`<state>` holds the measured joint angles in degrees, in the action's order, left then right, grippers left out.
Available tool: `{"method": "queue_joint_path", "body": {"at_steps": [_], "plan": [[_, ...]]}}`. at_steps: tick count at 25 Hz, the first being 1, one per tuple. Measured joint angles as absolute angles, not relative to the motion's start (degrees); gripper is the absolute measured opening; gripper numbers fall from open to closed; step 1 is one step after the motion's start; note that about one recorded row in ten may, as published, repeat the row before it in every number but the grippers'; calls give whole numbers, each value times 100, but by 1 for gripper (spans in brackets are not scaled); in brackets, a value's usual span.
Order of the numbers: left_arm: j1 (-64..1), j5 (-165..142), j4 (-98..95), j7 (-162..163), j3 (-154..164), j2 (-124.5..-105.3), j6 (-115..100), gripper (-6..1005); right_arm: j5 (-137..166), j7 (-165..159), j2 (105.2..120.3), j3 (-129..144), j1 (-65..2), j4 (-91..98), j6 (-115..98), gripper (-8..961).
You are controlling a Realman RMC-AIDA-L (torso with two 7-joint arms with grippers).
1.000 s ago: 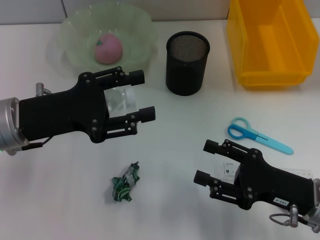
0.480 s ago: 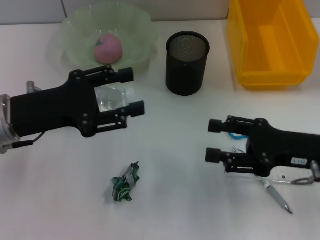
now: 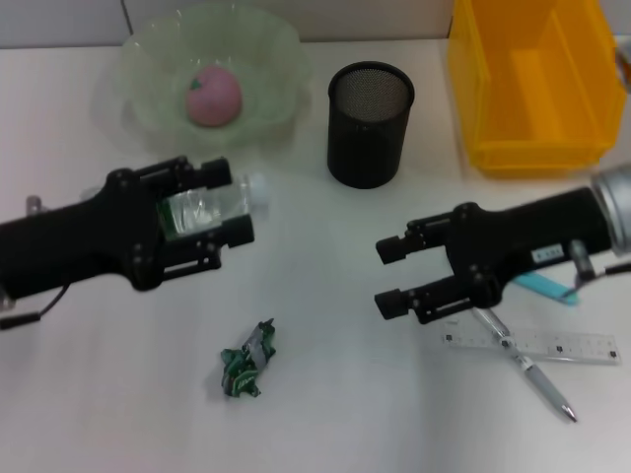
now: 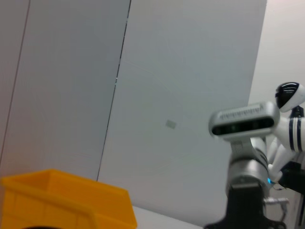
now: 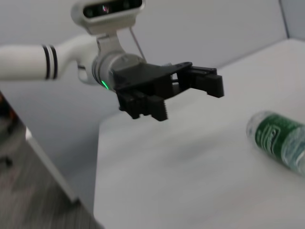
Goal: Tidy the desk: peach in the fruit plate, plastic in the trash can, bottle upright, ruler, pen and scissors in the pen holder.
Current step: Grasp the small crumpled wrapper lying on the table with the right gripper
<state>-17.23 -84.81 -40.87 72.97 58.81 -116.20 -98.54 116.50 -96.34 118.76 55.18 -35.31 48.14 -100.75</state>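
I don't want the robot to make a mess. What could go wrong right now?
The bottle lies on its side well below the open fingers of the left gripper. It is round, so it might roll or slip out if the fingers pinch it badly. It is close to the fruit plate, so standing it up could bump the plate. The right gripper hangs open beside the ruler and pen; a low sweep might knock them away.

Open table (image 3: pixel 325 325) between wrapper (image 3: pixel 245 361) and ruler (image 3: pixel 537 345).
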Motion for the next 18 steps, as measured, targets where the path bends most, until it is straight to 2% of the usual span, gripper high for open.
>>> {"method": "queue_joint_path", "body": {"at_steps": [2, 3, 8, 18], "plan": [[-1673, -8481, -4087, 7291, 5889, -11625, -9866, 718, 11804, -9756, 11884, 5544, -3655, 4903, -10078, 753], [-1588, -8481, -4088, 7290, 5916, -11625, -9888, 718, 12101, -10055, 11875, 5687, -3955, 4972, -10081, 753], [-1436, -8515, -4088, 7287, 5929, -11599, -10006, 718, 12605, -10366, 11891, 6361, -4583, 5056, -10102, 753], [-1459, -8918, -4078, 7292, 5897, -11621, -10045, 718, 12355, -10058, 11969, 7877, -4792, 5371, -9707, 751]]}}
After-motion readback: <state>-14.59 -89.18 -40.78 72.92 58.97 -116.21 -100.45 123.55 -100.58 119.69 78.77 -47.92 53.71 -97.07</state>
